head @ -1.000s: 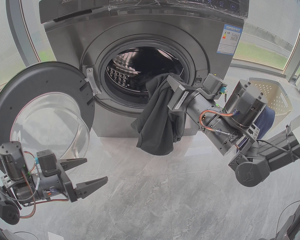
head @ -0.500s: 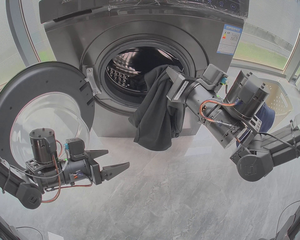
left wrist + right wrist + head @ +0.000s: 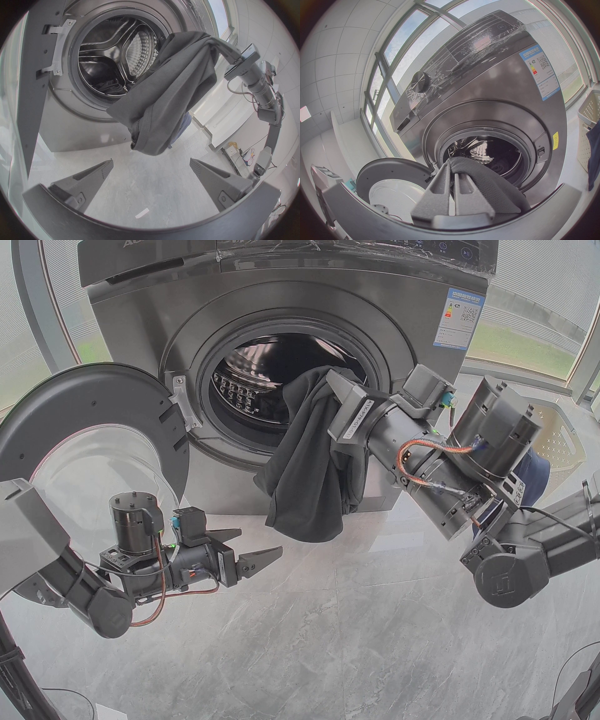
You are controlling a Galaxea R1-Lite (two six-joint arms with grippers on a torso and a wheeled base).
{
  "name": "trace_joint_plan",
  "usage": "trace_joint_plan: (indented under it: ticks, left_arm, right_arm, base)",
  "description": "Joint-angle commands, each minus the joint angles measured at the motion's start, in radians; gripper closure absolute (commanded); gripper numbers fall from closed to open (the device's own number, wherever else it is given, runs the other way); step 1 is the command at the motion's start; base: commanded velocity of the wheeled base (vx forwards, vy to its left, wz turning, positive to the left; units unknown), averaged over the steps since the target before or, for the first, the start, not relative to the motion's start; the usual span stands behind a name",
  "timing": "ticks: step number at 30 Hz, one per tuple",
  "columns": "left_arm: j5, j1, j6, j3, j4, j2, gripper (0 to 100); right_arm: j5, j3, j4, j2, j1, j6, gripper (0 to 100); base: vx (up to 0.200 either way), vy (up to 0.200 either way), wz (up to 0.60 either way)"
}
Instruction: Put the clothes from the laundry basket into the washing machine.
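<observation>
Left tool splayed, right tool pinched

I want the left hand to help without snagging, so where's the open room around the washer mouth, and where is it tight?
Free: the left half of the drum opening, between the door hinge and the dark garment; also the tile floor between the left hand and the hanging hem. Crowded: the opening's right side, where the right hand holds the garment.

Matt dark cloth garment — glossy metal drum, polished tile floor.

One washing machine, one laundry basket, three garments (one of them blue).
</observation>
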Motion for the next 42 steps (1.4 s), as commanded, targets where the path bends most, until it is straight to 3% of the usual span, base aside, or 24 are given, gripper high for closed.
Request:
trace_joint_plan:
  ticks: [1,17,22,23,29,37,42]
  left_arm:
    - [0.000,-0.001,-0.003,-0.065,-0.040,0.115,0]
    - [0.000,-0.046,-0.011,-0.183,-0.178,0.236,0]
    - [0.000,-0.073,-0.029,-0.180,-0.189,0.226,0]
    - [0.000,-0.078,-0.032,-0.177,-0.189,0.224,100]
    - [0.000,-0.109,-0.069,-0.152,-0.204,0.209,100]
    - [0.000,-0.125,-0.070,-0.077,-0.242,0.147,100]
    - [-0.001,-0.133,-0.087,-0.037,-0.242,0.075,100]
  right_arm:
    - [-0.001,0.010,-0.003,-0.019,0.019,0.001,100]
    - [-0.002,0.041,-0.012,-0.024,0.035,0.004,100]
    - [-0.002,0.044,-0.013,-0.025,0.035,0.004,100]
    - [-0.002,0.044,-0.013,-0.025,0.035,0.004,100]
    - [-0.002,0.044,-0.013,-0.025,0.027,0.004,100]
    - [-0.002,0.042,-0.013,-0.024,0.021,0.004,100]
    - [-0.002,0.042,-0.015,-0.024,0.019,0.004,100]
  base:
    - [0.000,0.000,0.00]
    - [0.000,0.000,0.00]
    - [0.000,0.000,0.00]
    - [0.000,0.000,0.00]
    - [0.000,0.000,0.00]
    - [0.000,0.000,0.00]
    - [0.000,0.000,0.00]
